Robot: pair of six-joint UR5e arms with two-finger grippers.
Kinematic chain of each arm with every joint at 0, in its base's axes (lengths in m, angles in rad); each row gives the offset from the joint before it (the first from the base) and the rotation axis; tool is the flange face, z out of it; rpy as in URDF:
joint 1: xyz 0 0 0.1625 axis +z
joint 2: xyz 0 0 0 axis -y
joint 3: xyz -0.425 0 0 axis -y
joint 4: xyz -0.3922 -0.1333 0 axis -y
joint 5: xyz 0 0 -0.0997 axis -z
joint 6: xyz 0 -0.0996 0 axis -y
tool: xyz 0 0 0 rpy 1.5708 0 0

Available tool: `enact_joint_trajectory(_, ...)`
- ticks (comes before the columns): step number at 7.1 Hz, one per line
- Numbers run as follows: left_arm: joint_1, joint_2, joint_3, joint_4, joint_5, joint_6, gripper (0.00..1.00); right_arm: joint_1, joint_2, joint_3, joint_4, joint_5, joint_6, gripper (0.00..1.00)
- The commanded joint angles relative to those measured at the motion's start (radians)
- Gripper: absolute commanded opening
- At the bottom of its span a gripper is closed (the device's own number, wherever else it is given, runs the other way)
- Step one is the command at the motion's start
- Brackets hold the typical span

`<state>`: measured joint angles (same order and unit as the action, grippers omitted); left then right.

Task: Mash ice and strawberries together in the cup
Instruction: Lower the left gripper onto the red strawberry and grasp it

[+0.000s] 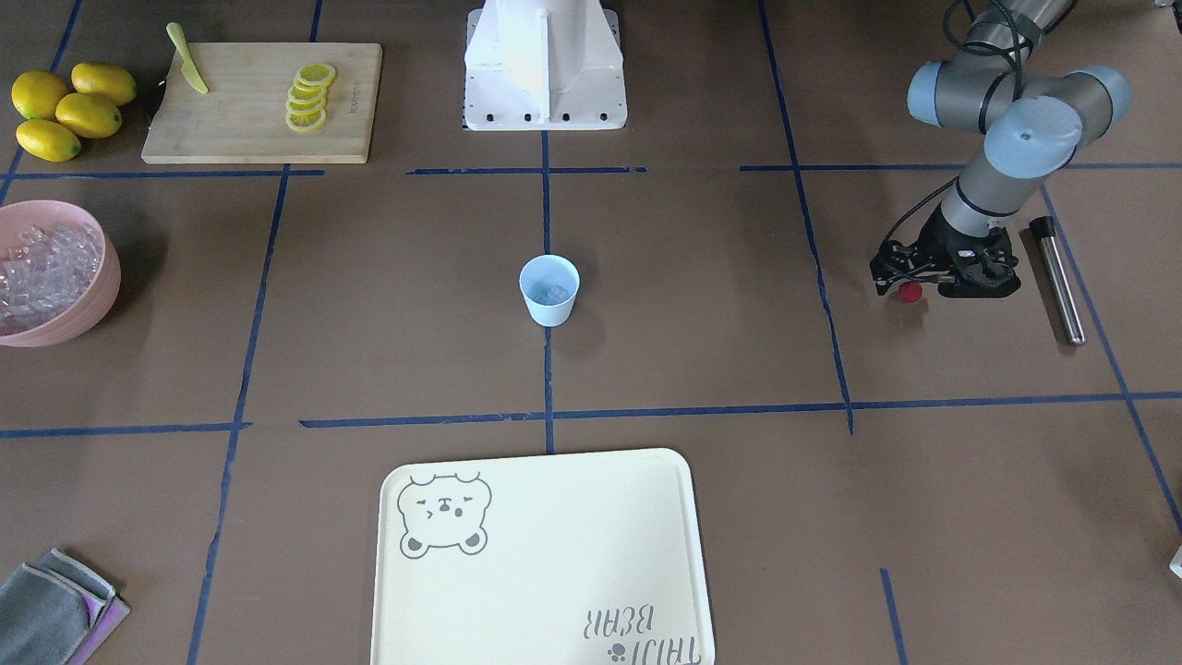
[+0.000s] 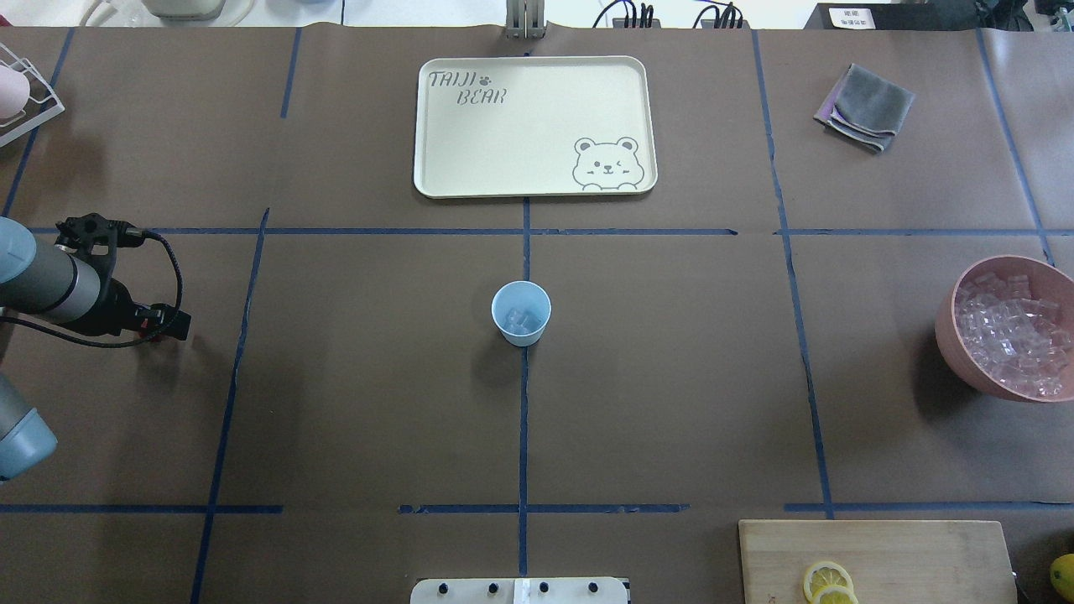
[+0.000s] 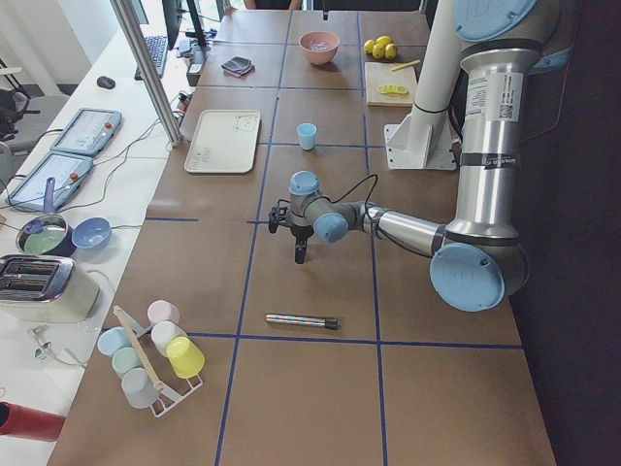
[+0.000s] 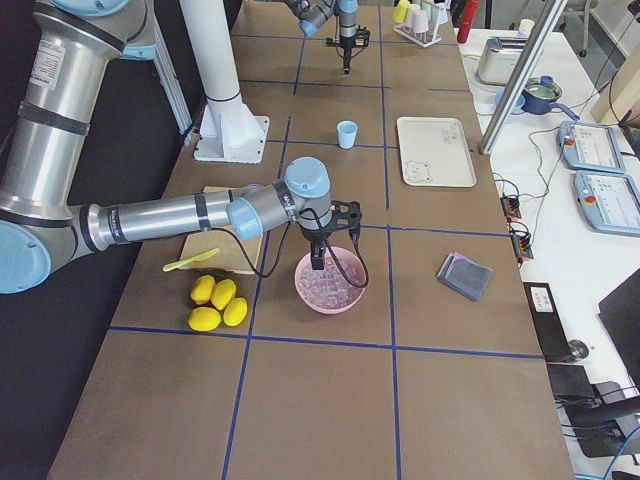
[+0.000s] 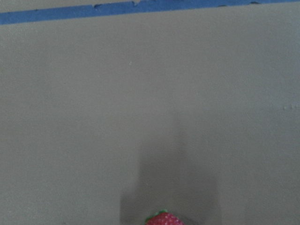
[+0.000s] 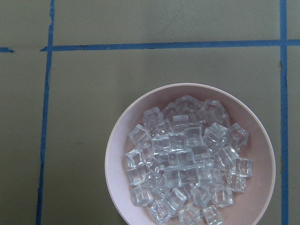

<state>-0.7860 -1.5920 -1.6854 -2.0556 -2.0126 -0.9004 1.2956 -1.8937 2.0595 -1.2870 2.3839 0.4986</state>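
The pale-blue cup (image 1: 549,309) stands at the table's middle with a few ice cubes (image 2: 525,320) inside. The red strawberry (image 1: 910,292) lies on the table at the tips of my left gripper (image 1: 925,288), which points down over it. It shows at the bottom edge of the left wrist view (image 5: 163,219). The fingers are hidden there, so I cannot tell if they are closed on it. My right gripper (image 4: 318,262) shows in the exterior right view, above the pink bowl (image 6: 117,154) heaped with ice (image 6: 187,164). I cannot tell its state.
A metal rod with a black end (image 1: 1057,282) lies just beside the left gripper. A cream bear tray (image 2: 436,151) lies beyond the cup. A cutting board (image 1: 240,129) carries lemon slices and a knife, with lemons (image 1: 69,111) beside it. A grey cloth (image 2: 864,107) lies nearby.
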Motion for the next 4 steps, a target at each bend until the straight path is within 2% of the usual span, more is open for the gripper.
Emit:
enact_joint_trajectory(1,0.002,-0.008,0.007,0.000,-0.001,-0.002,0.70,-0.001,0.001,-0.001,0.000,-0.002,0.000,0.99)
enact_joint_trajectory(2,0.002,-0.009,0.004,0.000,-0.001,-0.002,0.39,-0.001,0.002,0.001,0.002,-0.002,0.000,0.99)
enact_joint_trajectory(3,0.001,-0.016,-0.005,0.000,-0.001,-0.002,0.15,-0.002,0.002,0.001,0.002,-0.002,0.000,0.99)
enact_joint_trajectory(4,0.001,-0.014,-0.008,0.000,-0.001,0.008,0.01,-0.001,0.002,0.001,0.002,-0.002,0.000,0.99)
